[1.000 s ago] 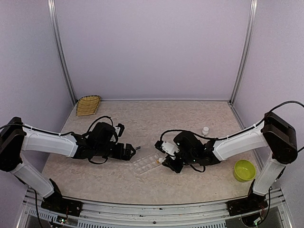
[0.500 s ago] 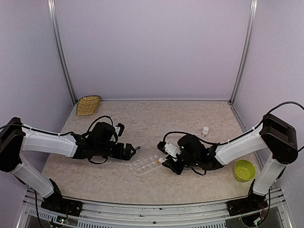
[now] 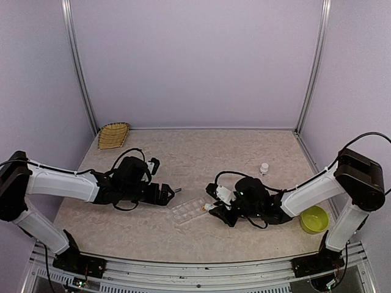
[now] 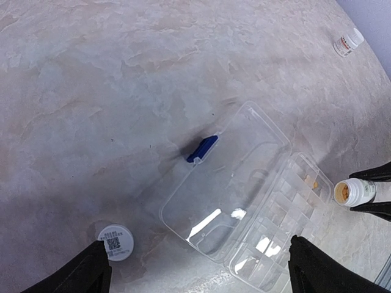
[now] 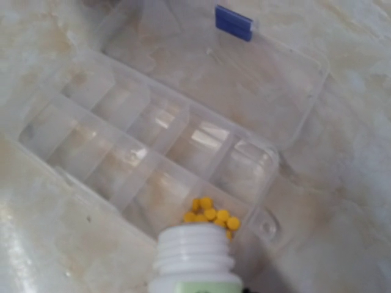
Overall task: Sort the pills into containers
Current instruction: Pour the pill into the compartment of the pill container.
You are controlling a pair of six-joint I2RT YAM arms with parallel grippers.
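The right gripper (image 4: pixel 365 191) is cut off at the picture's edge, its jaws narrow around an open white bottle (image 5: pixel 194 262). The bottle's neck covers part of the pills (image 5: pixel 211 215). About eight show, in a corner cell of the organizer (image 5: pixel 153 152). A second bottle (image 3: pixel 264 168) stands well apart, and one cap (image 4: pixel 116 242) lies loose. Both arms reach low. The left gripper (image 3: pixel 174 194) hovers with jaws wide.
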